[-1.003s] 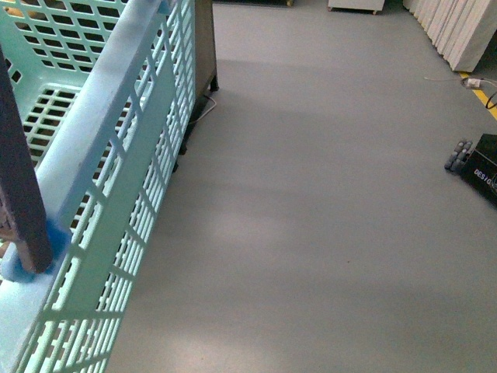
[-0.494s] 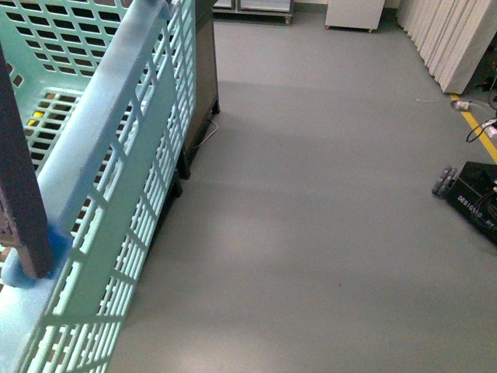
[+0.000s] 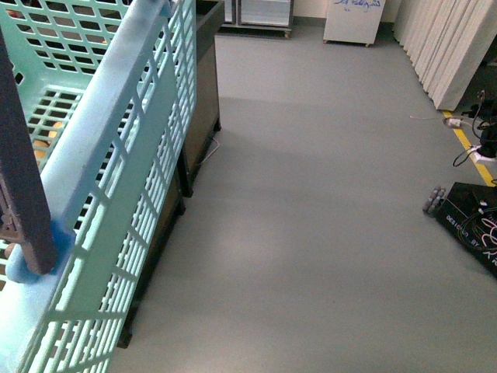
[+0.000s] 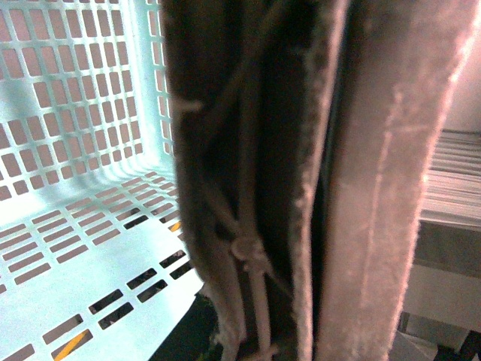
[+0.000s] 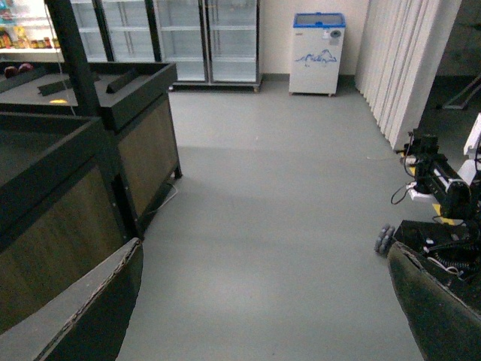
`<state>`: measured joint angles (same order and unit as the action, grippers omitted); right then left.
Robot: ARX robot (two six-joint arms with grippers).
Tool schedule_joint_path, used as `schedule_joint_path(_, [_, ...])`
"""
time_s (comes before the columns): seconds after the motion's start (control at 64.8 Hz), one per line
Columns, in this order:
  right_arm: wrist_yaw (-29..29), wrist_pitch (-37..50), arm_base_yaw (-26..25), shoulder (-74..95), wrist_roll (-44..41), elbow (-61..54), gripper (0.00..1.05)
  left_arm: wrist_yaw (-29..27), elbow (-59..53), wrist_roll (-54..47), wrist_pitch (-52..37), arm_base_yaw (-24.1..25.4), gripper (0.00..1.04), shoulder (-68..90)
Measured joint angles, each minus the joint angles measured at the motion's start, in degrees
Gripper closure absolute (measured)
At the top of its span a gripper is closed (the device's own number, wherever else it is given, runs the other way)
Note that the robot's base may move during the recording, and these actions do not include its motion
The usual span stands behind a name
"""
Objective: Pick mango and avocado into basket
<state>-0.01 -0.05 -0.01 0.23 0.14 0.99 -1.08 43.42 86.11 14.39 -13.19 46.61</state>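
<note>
The basket, light turquoise with lattice walls, fills the left of the front view and hangs tilted close to the camera. Its brown handle crosses the near corner. In the left wrist view my left gripper is shut on that handle, which has brown moulded ribs in its hollow underside; the basket's slotted floor lies behind it. My right gripper is open over bare grey floor, with nothing between its fingers. The mango and the avocado are out of view. Small orange patches show through the basket slots; I cannot tell what they are.
A dark wooden display stand runs behind the basket. Glass-door fridges and a small white chest freezer line the far wall. Black equipment with cables sits on the floor at the right, near white panels.
The front view has swung so more of the far room shows, and the black equipment has slid left and down in the picture. The basket keeps its place in my left gripper.
</note>
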Motion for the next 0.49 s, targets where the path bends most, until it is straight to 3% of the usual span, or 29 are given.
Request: schedule_joint_path(0.494, [0.2, 0.0, 0.0, 0.0, 0.0, 0.0, 0.09, -0.1, 0.0, 0.2, 0.0, -0.1, 0.89, -0.1])
